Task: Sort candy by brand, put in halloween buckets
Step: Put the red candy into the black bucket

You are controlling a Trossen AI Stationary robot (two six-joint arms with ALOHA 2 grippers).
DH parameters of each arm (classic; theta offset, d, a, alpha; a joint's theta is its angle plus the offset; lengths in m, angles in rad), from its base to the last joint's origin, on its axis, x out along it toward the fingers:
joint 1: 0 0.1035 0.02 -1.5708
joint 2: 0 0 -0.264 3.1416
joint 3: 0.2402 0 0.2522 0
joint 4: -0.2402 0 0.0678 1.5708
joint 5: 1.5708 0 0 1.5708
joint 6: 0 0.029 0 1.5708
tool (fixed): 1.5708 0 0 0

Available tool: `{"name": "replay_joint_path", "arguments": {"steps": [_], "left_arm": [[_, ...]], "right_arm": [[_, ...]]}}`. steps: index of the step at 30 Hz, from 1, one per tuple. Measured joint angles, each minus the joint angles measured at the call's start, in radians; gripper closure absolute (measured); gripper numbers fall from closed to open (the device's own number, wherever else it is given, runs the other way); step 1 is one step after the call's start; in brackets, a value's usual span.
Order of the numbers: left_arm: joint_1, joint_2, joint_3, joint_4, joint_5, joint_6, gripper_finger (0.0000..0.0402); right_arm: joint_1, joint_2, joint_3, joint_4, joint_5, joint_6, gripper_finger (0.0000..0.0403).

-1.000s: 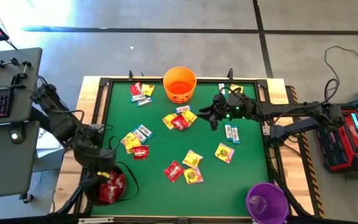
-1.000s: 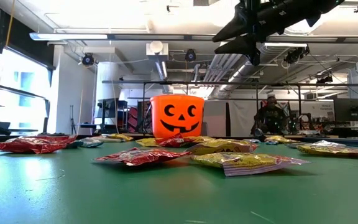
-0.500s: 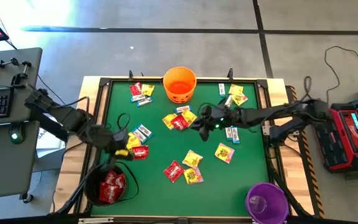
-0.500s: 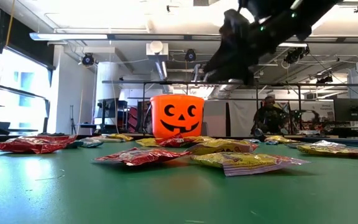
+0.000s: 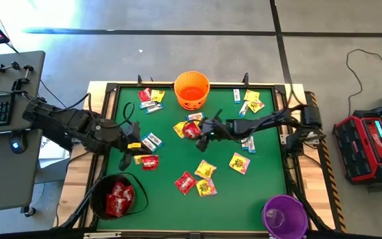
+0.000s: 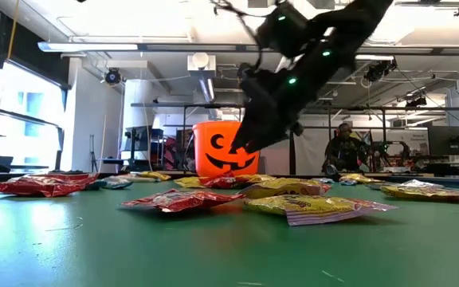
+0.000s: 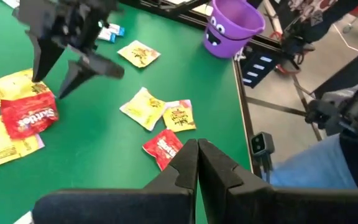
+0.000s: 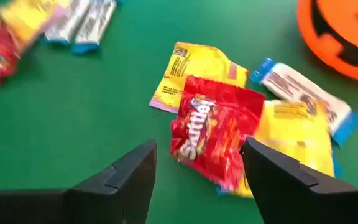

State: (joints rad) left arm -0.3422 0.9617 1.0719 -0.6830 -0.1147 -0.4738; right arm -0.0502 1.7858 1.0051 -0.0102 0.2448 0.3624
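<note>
Candy packets in red, yellow and white-with-blue lie flat over the green table (image 5: 171, 199). My right gripper (image 5: 201, 137) is open and slants down over a red packet (image 8: 213, 130) lying on yellow ones near the orange bucket (image 5: 191, 89); its fingers stand on either side of the packet without touching. It also shows in the low view (image 6: 249, 142). My left gripper (image 7: 197, 152) is shut and empty, above the table's left part beside a yellow and red cluster (image 5: 143, 153). The black bucket (image 5: 117, 196) holds red packets. The purple bucket (image 5: 284, 214) stands at the near right corner.
More packets lie at the far left (image 5: 150, 98), the far right (image 5: 251, 101) and the table's middle (image 5: 201, 178). A raised dark frame (image 5: 287, 133) runs round the table. A person (image 6: 345, 155) sits in the room beyond the table.
My left gripper has gone from over the black bucket toward the far edge and the table's middle, up to the yellow and red cluster. My right gripper has gone toward the table's left and down, to over the red packet near the orange bucket.
</note>
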Motion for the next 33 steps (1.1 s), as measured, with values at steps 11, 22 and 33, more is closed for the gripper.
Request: {"name": "replay_joint_path", "arguments": {"steps": [11,22,33], "left_arm": [[0.003,0.0,-0.001,-0.005,-0.001,0.008,0.0401],[0.002,0.0,-0.001,-0.013,-0.015,0.016,0.0401],[0.002,0.013,-0.001,-0.029,-0.284,0.116,0.0383]], "right_arm": [[-0.021,0.176,0.161,-0.21,0.016,-0.049,0.0192],[-0.058,0.172,0.16,-0.217,-0.069,-0.004,0.0382],[-0.049,0.023,0.159,-0.201,-0.29,0.004,0.0399]]}}
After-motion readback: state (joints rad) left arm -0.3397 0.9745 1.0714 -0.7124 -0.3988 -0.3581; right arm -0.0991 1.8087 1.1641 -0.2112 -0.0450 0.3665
